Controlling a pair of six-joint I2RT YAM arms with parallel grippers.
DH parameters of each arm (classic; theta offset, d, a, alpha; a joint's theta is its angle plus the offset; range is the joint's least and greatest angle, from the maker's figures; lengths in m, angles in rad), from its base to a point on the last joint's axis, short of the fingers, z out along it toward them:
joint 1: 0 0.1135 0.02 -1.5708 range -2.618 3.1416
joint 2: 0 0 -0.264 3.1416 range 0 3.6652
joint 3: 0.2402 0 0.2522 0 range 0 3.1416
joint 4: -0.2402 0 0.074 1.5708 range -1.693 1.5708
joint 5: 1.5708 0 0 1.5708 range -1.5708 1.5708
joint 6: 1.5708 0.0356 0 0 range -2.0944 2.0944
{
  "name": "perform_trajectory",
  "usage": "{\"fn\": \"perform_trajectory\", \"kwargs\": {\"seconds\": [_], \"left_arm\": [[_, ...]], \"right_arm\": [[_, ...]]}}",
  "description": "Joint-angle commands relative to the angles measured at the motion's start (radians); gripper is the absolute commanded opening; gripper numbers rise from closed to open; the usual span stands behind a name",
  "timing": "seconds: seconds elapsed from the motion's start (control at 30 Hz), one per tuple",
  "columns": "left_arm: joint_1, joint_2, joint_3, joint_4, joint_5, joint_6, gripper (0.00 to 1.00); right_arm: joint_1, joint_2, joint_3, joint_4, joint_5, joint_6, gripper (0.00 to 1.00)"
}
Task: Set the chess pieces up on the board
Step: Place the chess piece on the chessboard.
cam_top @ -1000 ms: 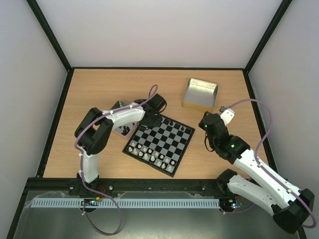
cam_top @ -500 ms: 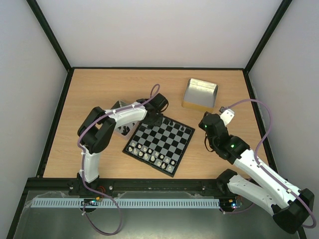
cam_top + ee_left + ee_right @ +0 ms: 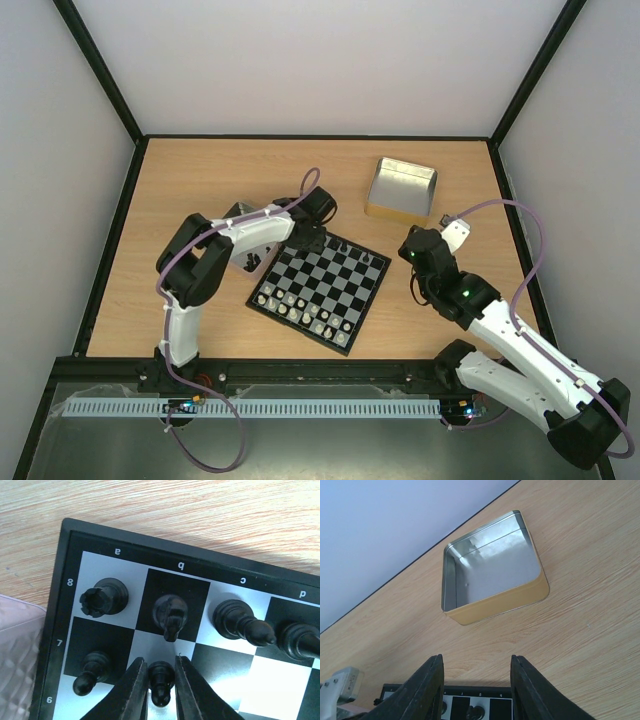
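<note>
A: So, where is the left claw [image 3: 159,662]?

B: It is low over the board [image 3: 65,580], at the corner marked a8. Its fingers [image 3: 136,687] stand close on either side of a black pawn [image 3: 161,684], which is upright on the light square of column b, row 7.

A: Is the claw clenched on that pawn or released?

B: One cannot tell. The fingers are either against the pawn or barely off it, and the wrist view does not show which.

A: And the rest of the black chess pieces [image 3: 371,257]?

B: A rook [image 3: 103,596] stands on a8, a knight [image 3: 170,614] on b8 and a bishop [image 3: 242,622] on c8. A second pawn [image 3: 90,677] stands on a7, just beside the flanked one. Further dark pieces run along the same edge of the board, but from above they are too small to name. Pale pieces [image 3: 300,303] line the opposite edge.

A: What about the right claw [image 3: 476,659]?

B: It is released, with its fingers well apart and nothing between them. It hangs off the board's right side, above the wooden tabletop [image 3: 200,190]. An open metal tin [image 3: 492,570] lies beyond it, well apart from the board.

A: And the board itself?

B: It lies flat on the tabletop, turned at an angle to the arms.
</note>
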Motion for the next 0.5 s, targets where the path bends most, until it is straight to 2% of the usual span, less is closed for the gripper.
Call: {"fn": "perform_trajectory", "kwargs": {"seconds": [0.0,0.2,0.47], "left_arm": [[0.006,0.020,0.000,-0.002,0.050,0.010,0.19],[0.006,-0.042,0.020,-0.032,0.061,0.009,0.26],[0.025,-0.165,0.021,-0.077,0.000,-0.001,0.34]], "right_arm": [[-0.003,-0.004,-0.012,0.005,0.025,0.021,0.36],[-0.003,-0.004,-0.011,0.007,0.022,0.022,0.36],[-0.003,-0.004,-0.011,0.011,0.012,0.026,0.36]]}}
